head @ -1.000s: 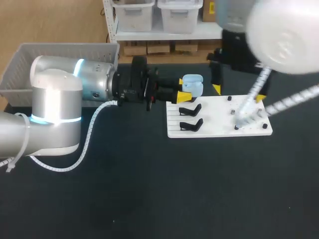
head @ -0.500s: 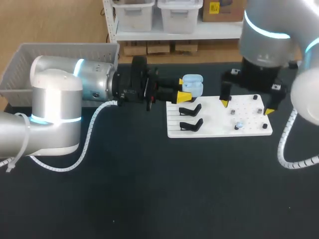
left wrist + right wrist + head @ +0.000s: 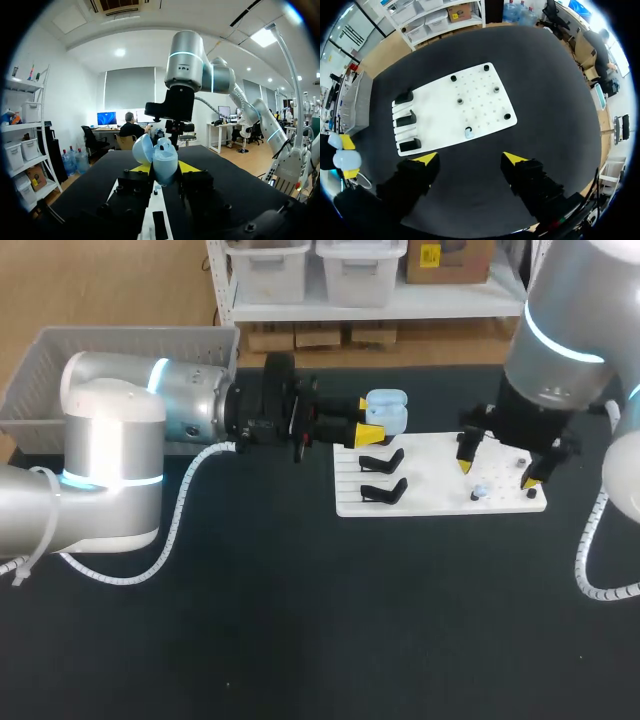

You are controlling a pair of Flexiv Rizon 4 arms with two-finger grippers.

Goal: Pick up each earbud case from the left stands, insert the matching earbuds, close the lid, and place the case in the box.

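Head view, left hand [image 3: 371, 422]: grasping light blue open earbud case [image 3: 387, 408].
Right hand [image 3: 497, 471]: released, above tiny pale blue earbud [image 3: 479, 492].
Risk: off-centre pinch may flick earbud away.

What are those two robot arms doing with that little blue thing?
The left hand is holding a light blue earbud case with its lid open, at the corner of the white board. The right hand hangs open above the board, close to a tiny blue earbud lying on it. So the earbud is not in the case yet, and the case has not gone into the grey box.
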